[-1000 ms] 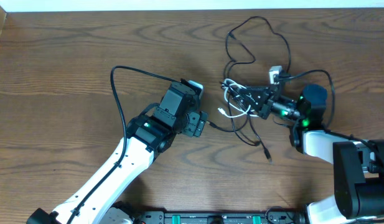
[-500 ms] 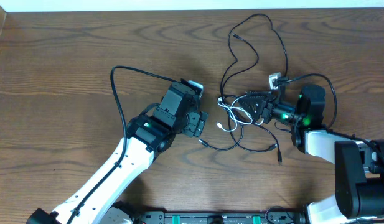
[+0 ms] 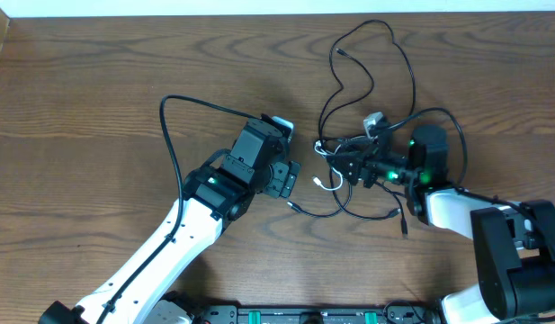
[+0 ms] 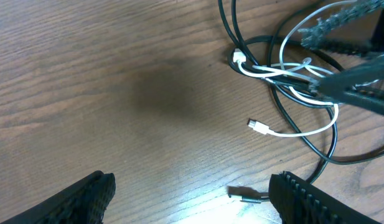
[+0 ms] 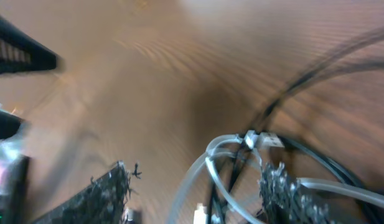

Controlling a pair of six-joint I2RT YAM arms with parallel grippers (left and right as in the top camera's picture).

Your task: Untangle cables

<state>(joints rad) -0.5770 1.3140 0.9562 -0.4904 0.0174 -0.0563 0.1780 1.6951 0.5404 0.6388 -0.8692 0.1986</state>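
On a wooden table (image 3: 97, 90), the tangled cables (image 4: 285, 74) lie between the arms, right gripper (image 5: 198, 186) spread apart over them, left gripper (image 4: 192, 190) wide and empty; pinching one strand only seems wisest.

Table (image 3: 97, 90): dark brown wood, pronounced grain, satin finish, light glare patch in the left wrist view. Black cables (image 3: 410, 67): smooth plastic-looking jacket, slight sheen. White cable (image 4: 260, 70): smooth glossy jacket, white plastic plug (image 4: 259, 127) with a bright metal tip. Black plug (image 4: 246, 196) nearby also ends in bare metal. Left gripper (image 4: 193, 186) pads (image 4: 86, 199): black, matt, coarse ribbed texture. Right gripper (image 5: 195, 186) pads (image 5: 107, 196) look much rougher, frayed and shaggy. Left arm (image 3: 160, 243): glossy white plastic shell, matt black housing (image 3: 250, 157) at the wrist.
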